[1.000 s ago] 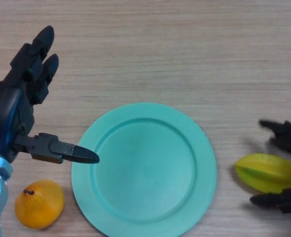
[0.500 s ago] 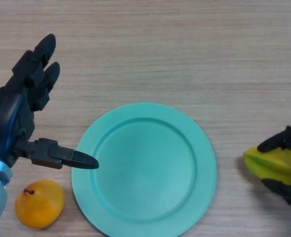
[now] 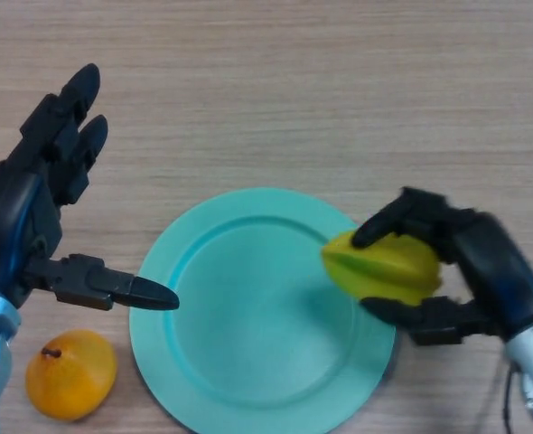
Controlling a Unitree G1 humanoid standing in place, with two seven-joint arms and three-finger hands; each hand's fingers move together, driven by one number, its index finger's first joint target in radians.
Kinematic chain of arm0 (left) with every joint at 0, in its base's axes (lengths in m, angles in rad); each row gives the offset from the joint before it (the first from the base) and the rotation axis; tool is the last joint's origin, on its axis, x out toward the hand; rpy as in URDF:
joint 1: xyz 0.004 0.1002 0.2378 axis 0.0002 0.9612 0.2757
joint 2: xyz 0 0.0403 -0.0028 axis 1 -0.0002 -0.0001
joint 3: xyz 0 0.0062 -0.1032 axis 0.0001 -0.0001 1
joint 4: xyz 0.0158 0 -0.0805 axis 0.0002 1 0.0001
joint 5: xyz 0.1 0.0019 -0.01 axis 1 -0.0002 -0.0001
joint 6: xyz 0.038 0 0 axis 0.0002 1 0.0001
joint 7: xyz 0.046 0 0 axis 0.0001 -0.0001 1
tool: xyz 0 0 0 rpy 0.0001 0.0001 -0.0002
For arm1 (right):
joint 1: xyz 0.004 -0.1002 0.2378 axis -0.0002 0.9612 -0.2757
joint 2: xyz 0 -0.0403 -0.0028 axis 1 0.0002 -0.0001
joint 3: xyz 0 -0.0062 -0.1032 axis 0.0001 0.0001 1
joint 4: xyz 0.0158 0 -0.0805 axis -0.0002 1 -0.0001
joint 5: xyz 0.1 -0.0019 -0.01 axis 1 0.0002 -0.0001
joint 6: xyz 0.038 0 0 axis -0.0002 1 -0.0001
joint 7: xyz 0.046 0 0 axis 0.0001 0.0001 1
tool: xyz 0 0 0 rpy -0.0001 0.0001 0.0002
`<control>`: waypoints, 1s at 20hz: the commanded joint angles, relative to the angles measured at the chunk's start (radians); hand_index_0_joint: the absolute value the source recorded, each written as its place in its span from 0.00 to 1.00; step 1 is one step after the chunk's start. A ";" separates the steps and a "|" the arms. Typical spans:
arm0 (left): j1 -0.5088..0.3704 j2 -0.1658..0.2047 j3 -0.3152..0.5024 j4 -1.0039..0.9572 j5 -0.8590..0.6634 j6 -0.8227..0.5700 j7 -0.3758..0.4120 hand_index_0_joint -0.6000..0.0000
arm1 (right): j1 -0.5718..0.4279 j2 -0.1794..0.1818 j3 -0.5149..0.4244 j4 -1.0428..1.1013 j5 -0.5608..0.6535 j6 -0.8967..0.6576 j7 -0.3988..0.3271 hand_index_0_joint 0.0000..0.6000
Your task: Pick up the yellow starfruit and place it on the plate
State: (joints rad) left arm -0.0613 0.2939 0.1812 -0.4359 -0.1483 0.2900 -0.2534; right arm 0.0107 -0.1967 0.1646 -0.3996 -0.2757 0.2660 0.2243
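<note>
The yellow starfruit (image 3: 381,267) is held in my right hand (image 3: 474,262), whose fingers and thumb curl round it. It hangs over the right part of the round teal plate (image 3: 248,353), which lies at the centre front of the wooden table. I cannot tell whether the fruit touches the plate. My left hand (image 3: 32,217) is open at the left, fingers straight, its thumb tip just over the plate's left rim.
An orange fruit (image 3: 70,373) with a small stem lies on the table at the front left, just left of the plate and below my left hand. The wooden table (image 3: 339,90) stretches away behind the plate.
My right hand closed on the starfruit at the right edge and carried it left, over the plate's right part. The left hand has barely moved.
</note>
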 commanded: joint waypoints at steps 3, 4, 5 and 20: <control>-0.028 0.044 0.081 -0.026 -0.050 -0.133 -0.001 1.00 | -0.026 0.006 0.098 0.014 0.022 -0.161 -0.126 1.00; -0.029 0.045 0.082 -0.025 -0.051 -0.132 -0.002 1.00 | -0.027 0.006 0.110 0.026 0.022 -0.169 -0.134 1.00; -0.029 0.043 0.080 -0.014 -0.053 -0.146 0.000 1.00 | -0.031 0.007 0.139 0.068 0.022 -0.199 -0.160 1.00; -0.029 0.049 0.088 0.013 -0.052 -0.158 0.008 1.00 | -0.086 0.007 0.044 0.009 0.000 -0.186 -0.083 0.00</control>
State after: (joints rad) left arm -0.0615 0.3020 0.2169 -0.3801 -0.1760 0.2851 -0.2534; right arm -0.0558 -0.1884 0.2321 -0.3334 -0.3048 0.1491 0.1574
